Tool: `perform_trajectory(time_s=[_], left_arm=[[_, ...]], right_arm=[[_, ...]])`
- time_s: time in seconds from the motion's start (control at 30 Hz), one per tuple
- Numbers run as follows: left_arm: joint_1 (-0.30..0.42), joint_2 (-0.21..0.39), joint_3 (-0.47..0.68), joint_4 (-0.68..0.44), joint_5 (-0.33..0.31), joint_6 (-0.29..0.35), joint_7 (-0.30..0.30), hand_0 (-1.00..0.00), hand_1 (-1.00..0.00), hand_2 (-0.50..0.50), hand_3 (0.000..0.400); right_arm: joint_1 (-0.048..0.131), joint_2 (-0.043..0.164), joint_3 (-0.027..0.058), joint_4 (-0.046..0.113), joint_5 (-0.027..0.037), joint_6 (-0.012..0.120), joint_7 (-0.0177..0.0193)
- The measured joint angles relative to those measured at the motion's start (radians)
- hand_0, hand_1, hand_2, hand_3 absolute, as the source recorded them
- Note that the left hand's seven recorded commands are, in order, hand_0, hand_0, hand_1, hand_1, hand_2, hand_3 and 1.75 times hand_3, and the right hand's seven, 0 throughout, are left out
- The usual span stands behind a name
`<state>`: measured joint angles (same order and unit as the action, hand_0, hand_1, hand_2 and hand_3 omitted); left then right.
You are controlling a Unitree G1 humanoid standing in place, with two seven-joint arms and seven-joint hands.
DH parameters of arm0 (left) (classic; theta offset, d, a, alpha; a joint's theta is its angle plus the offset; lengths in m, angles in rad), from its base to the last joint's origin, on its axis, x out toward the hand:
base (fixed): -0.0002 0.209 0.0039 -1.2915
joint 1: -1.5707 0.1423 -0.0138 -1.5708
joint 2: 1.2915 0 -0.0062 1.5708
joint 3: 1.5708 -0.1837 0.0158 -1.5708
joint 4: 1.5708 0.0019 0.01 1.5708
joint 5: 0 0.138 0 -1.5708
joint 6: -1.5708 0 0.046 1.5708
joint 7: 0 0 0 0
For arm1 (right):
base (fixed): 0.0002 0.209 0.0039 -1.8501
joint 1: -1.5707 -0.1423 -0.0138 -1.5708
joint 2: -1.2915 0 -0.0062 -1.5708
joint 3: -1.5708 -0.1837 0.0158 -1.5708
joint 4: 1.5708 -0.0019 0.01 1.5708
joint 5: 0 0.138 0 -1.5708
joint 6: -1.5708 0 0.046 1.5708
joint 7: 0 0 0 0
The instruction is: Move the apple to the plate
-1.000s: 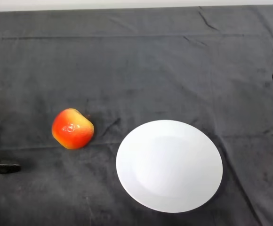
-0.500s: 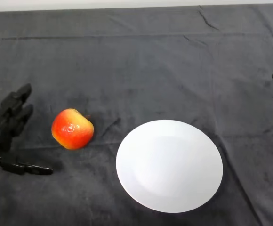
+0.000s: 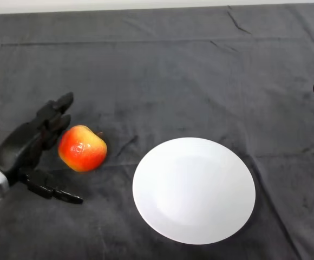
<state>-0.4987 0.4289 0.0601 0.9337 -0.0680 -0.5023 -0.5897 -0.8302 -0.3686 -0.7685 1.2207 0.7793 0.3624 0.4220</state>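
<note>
Head view, left hand [image 3: 21,149] spread wide beside apple [image 3: 82,148], thumb low, plate [image 3: 194,189] apart.

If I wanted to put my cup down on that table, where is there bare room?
The whole far half of the cloth, beyond the apple and plate, is bare, and so is the strip right of the plate. The near left is crowded: the hand sits open beside the apple, fingers behind it, thumb in front.

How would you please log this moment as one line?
phase: reach | left hand: open beside red-yellow apple | round white plate: bare
</note>
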Motion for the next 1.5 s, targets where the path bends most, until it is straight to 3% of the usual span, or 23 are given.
perform_trajectory(time_s=[0.23,0.27,0.3,0.33,0.37,0.4,0.77,0.93,1.27,1.5], left_arm=[[0.000,-0.011,-0.043,0.000,0.077,-0.037,0.068,0.00,0.00,0.00,0.000],[0.000,-0.012,-0.054,0.000,0.090,-0.039,0.079,-0.38,0.00,-0.19,0.152],[0.000,-0.012,-0.056,0.001,0.101,-0.039,0.085,-1.00,-0.58,-0.21,0.400],[0.000,-0.012,-0.056,0.004,0.116,-0.042,0.100,-1.00,-0.86,-0.07,0.400],[-0.001,-0.012,-0.056,0.011,0.127,-0.050,0.116,-1.00,-0.90,-0.05,0.400],[-0.001,-0.012,-0.056,0.014,0.139,-0.054,0.128,-1.00,-1.00,0.00,0.400],[-0.029,-0.011,-0.123,0.004,0.282,-0.108,0.321,-1.00,-1.00,0.00,0.400],[-0.029,-0.014,-0.163,-0.087,0.346,-0.109,0.391,-1.00,-1.00,0.00,0.400],[-0.025,-0.023,-0.213,-0.348,0.404,-0.102,0.422,-1.00,-1.00,0.00,0.400],[-0.020,-0.049,-0.261,-0.469,0.448,-0.057,0.424,-1.00,-1.00,0.00,0.400]], right_arm=[[0.000,0.000,0.0001,0.000,0.0000,0.000,0.0000],[0.000,0.000,0.0002,0.000,0.0000,0.000,0.0000],[0.000,0.000,0.0002,0.000,0.0000,0.000,0.0000],[0.000,0.000,0.0002,0.000,0.0000,0.000,0.0000],[0.000,0.000,0.0002,0.000,0.0000,0.000,0.0000],[0.000,0.000,0.0002,0.000,0.0000,0.000,0.0000],[0.000,0.000,0.0003,0.000,0.0000,0.000,0.0000],[0.000,0.000,0.0003,0.000,0.0000,0.000,0.0000],[0.000,0.000,0.0004,0.000,0.0000,0.000,-0.0001],[0.000,0.000,0.0004,0.000,0.0000,0.000,-0.0002]])
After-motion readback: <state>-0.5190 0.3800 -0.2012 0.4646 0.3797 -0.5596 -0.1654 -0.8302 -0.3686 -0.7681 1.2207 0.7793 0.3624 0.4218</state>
